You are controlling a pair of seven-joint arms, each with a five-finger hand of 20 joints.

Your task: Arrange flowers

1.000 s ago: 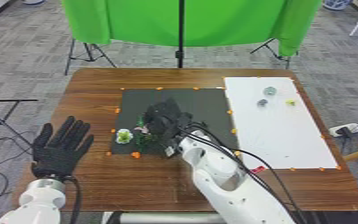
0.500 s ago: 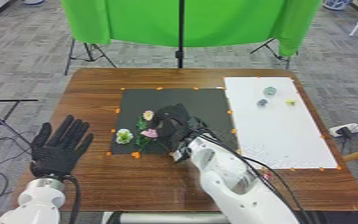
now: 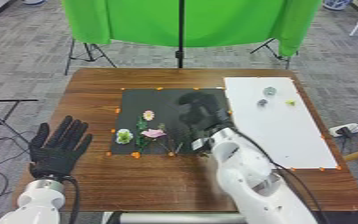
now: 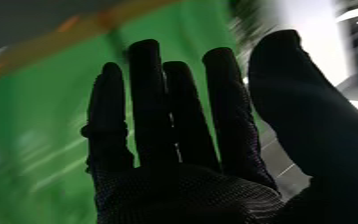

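The right hand (image 3: pixel 204 111) is over the right part of the dark mat, to the right of the flowers. In the right wrist view the right hand (image 4: pixel 189 185) has straight fingers and holds nothing. My left hand (image 3: pixel 58 149) is held above the table left of the mat, open. On the mat's left part lie a white-green flower (image 3: pixel 124 136), a pink flower (image 3: pixel 153 133) and a pale pink flower (image 3: pixel 149 115), with green stems around and below them. On the white board are two small grey-green items (image 3: pixel 270 91) and a yellow-green one (image 3: pixel 291 103).
The dark mat (image 3: pixel 158 96) lies at the middle of the wooden table (image 3: pixel 91 90), with small orange markers along its edges. The white board (image 3: pixel 282 135) adjoins it on the right. A green cloth (image 3: pixel 140 22) on stands hangs behind the table.
The right hand has moved right, away from the flowers, and its arm has swung right too. The pink and pale pink flowers it had covered are now uncovered. The left hand has kept still.
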